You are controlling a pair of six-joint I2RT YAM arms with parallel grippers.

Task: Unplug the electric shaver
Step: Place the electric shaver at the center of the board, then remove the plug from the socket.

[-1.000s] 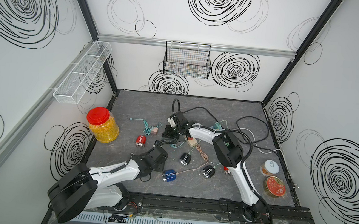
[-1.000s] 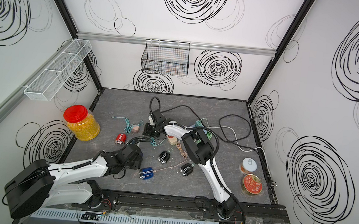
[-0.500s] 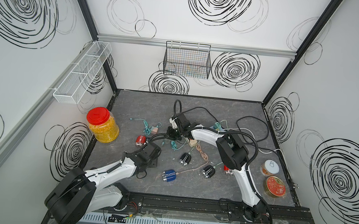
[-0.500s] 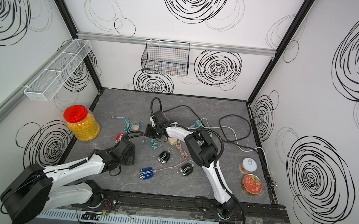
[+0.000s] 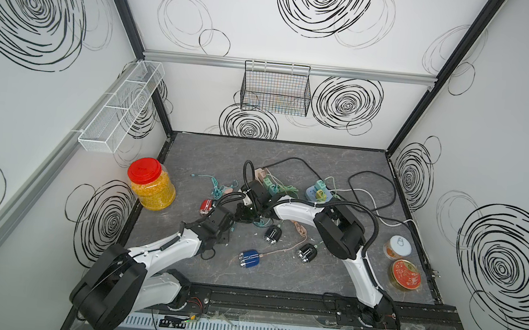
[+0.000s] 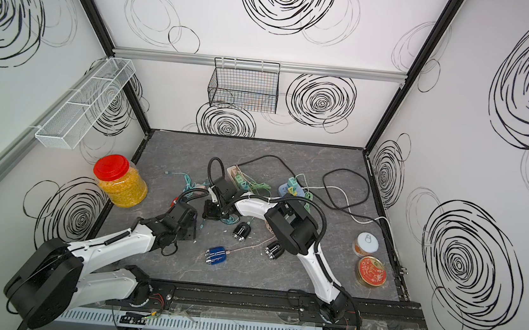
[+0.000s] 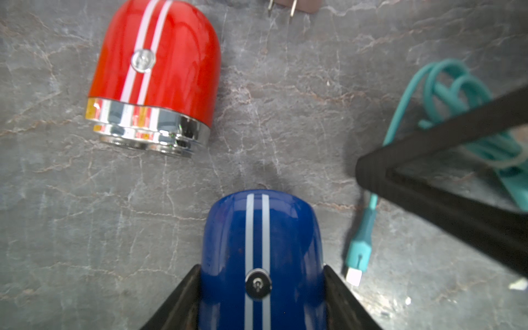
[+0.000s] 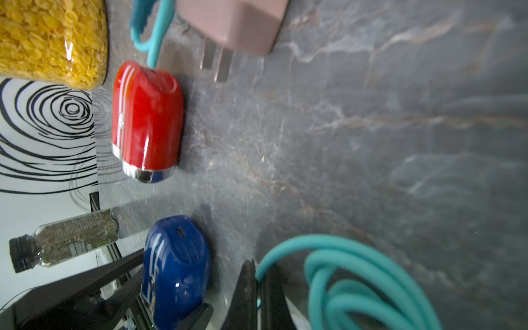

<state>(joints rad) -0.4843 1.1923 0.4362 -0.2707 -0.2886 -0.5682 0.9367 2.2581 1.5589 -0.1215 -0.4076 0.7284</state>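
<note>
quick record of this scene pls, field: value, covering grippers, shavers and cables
left gripper: closed on blue shaver
right gripper: shut, pinching teal cable
port of blue shaver: empty
plug of teal cable: out of the shaver, beside it
red shaver: on table, no cable plugged in

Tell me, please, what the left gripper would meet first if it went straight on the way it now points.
Bare table lies just ahead of the left gripper and the blue shaver it holds; beyond, probably the pink plug, though depth is unclear. The red shaver lies aside.
</note>
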